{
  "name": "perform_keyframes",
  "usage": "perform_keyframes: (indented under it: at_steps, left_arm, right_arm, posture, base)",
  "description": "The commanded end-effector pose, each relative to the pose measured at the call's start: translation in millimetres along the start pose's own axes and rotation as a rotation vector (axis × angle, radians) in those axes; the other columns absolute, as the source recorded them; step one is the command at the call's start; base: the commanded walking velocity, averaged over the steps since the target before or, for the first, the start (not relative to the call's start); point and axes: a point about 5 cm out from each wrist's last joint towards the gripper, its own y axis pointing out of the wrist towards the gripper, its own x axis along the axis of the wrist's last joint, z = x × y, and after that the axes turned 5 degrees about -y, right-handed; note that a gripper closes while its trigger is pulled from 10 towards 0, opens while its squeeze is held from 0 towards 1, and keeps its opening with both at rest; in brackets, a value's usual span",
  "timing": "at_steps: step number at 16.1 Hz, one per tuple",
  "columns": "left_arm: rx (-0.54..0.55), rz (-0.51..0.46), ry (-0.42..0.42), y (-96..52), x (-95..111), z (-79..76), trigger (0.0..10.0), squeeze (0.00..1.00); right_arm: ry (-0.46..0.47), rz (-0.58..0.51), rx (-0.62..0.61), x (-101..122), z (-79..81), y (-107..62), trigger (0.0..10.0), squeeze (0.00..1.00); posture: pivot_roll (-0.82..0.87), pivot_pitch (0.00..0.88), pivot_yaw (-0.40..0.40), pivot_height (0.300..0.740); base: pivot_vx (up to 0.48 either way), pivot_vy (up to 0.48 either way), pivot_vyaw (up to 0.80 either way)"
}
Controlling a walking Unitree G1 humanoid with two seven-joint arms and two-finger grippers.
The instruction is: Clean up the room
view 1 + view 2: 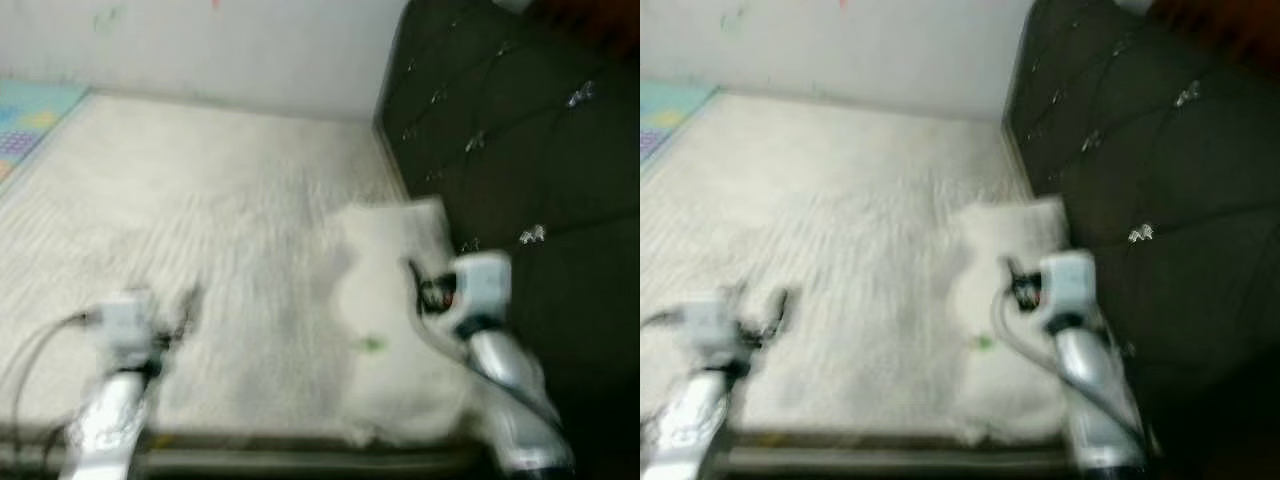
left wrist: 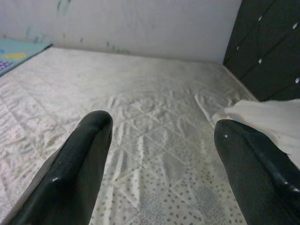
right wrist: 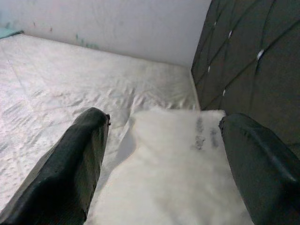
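A white fluffy pillow (image 1: 390,330) lies on the right side of a white quilted mattress (image 1: 200,200), close to the dark headboard. A small green speck (image 1: 372,344) sits on it. My right gripper (image 3: 164,126) hovers open well above the pillow (image 3: 178,164), with nothing between its fingers. My left gripper (image 2: 159,131) is open above the bare mattress on the left, and the pillow's edge (image 2: 272,117) lies off to its side. Both eye views are blurred.
A dark tufted headboard (image 1: 520,130) rises along the right. A pale wall (image 1: 250,50) borders the far side of the mattress. A colourful mat (image 1: 25,115) lies at the far left. The mattress's near edge (image 1: 280,450) runs just in front of me.
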Motion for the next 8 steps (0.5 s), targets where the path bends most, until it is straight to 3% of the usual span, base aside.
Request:
perform_keyframes:
  at_steps: [1, 3, 5, 8]
  left_arm:
    - [0.014, 0.002, 0.017, -0.6, 1.4, 5.8, 10.0, 0.0]
    - [0.017, -0.005, 0.016, 2.8, 3.4, 5.5, 10.0, 0.0]
    - [0.02, -0.018, 0.016, 5.1, 8.3, 4.7, 10.0, 0.0]
    - [0.023, -0.027, 0.016, 3.7, 10.4, 2.0, 10.0, 0.0]
  right_arm:
    - [0.008, -0.031, 0.012, 8.4, 5.1, 3.6, 10.0, 0.0]
    - [0.003, -0.011, 0.025, 9.6, 10.2, 9.1, 10.0, 0.0]
    - [0.066, 0.035, -0.019, 7.9, 8.2, 13.6, 10.0, 0.0]
    - [0.03, 0.025, -0.034, 11.5, 8.2, 14.9, 10.0, 0.0]
  posture:
    - [-0.04, 0.0, -0.068, 0.74]
    - [-0.05, 0.0, -0.069, 0.74]
    - [-0.05, 0.01, -0.072, 0.74]
    - [-0.06, 0.031, -0.076, 0.74]
  base:
    - [0.0, 0.48, 0.0]
    - [0.0, 0.48, 0.0]
    - [0.0, 0.48, 0.0]
    - [0.0, 0.48, 0.0]
